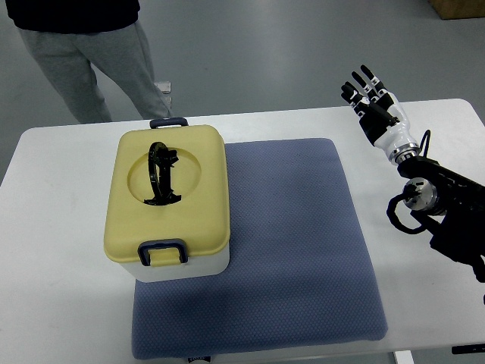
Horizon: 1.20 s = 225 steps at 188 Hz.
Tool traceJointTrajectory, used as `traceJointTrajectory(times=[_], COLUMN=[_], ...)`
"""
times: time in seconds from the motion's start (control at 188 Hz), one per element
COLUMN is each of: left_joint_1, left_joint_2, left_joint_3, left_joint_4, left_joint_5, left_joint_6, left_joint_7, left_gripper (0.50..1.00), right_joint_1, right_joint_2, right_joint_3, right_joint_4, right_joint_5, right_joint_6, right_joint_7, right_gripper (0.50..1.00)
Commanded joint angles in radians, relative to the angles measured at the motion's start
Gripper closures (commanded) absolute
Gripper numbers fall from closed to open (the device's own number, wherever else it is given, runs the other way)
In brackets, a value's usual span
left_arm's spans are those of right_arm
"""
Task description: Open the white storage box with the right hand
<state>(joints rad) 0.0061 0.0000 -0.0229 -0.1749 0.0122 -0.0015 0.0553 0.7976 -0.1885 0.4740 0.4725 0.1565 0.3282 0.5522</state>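
A white storage box (182,267) with a pale yellow lid (170,199) stands on the left part of a blue mat (288,243). The lid is shut, with a black handle (161,174) standing upright in its round recess and a dark latch at the near side (162,252) and at the far side (168,121). My right hand (371,95) is at the far right of the table, well away from the box, fingers spread and holding nothing. The left arm is out of view.
The white table (61,250) carries the mat. A person in grey trousers (98,61) stands beyond the far left edge. A cardboard box corner (458,7) shows at the top right.
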Motion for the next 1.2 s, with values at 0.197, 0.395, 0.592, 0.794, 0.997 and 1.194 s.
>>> traceJointTrajectory(times=[0.197,0.395,0.592,0.794,0.997,1.194], left_joint_1=[0.000,0.000,0.000,0.000,0.000,0.000], left_joint_2=[0.000,0.000,0.000,0.000,0.000,0.000], left_joint_3=[-0.002,-0.002,0.001,0.000,0.000,0.000], left_joint_4=[-0.001,-0.001,-0.001,-0.001,-0.001,-0.001], left_joint_5=[0.000,0.000,0.002,0.002,0.002,0.002], left_joint_6=[0.000,0.000,0.000,0.000,0.000,0.000], left_joint_7=[0.000,0.000,0.000,0.000,0.000,0.000], left_gripper=[0.500,0.500,0.500,0.500,0.500,0.500], right_joint_1=[0.002,0.002,0.000,0.000,0.006,0.006], right_joint_2=[-0.002,-0.005,-0.003,-0.003,-0.005,-0.008], right_joint_3=[0.000,-0.002,-0.002,0.000,0.000,0.000], right_joint_4=[0.000,0.000,0.000,0.000,0.000,0.000], right_joint_5=[0.000,0.000,0.000,0.000,0.000,0.000], right_joint_6=[0.000,0.000,0.000,0.000,-0.005,-0.012], right_joint_7=[0.000,0.000,0.000,0.000,0.000,0.000], right_gripper=[0.570,0.570,0.570,0.570,0.570,0.570])
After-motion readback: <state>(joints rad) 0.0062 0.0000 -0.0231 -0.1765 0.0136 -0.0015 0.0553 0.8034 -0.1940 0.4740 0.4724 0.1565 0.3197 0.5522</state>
